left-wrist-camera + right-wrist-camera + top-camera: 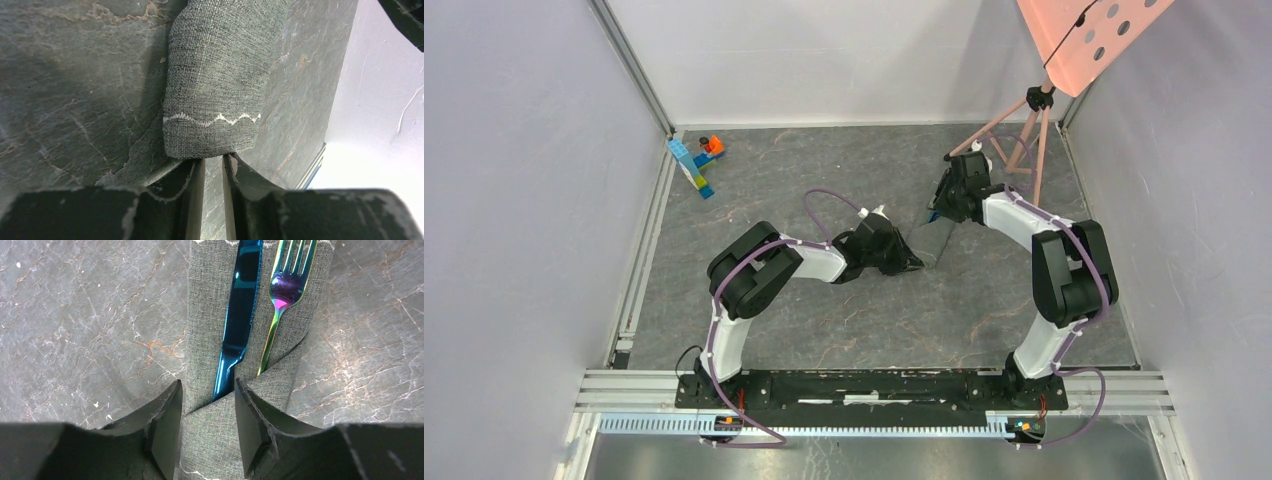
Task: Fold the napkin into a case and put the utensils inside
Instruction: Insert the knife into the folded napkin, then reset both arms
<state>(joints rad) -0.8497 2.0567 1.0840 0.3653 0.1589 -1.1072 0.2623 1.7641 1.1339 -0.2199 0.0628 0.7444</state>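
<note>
The dark grey stitched cloth case [205, 315] lies on the marbled bench [100, 315], its diagonal fold pocketing the slim blue knife [242, 315] and rainbow-sheened fork [285, 290] (handles tucked under). The right hand [207, 390] straddles it, jaws apart and empty. The left hand [213, 162], narrowly parted and holding nothing, sits at the opposite end, probably to steady it.

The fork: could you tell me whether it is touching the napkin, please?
Touching. The right wrist view shows the fork lying flat on the napkin, with its handle tucked under the napkin's diagonal fold.

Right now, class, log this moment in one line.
knife, fork: in case | right gripper: open over case | left gripper: slightly open at case end
</note>
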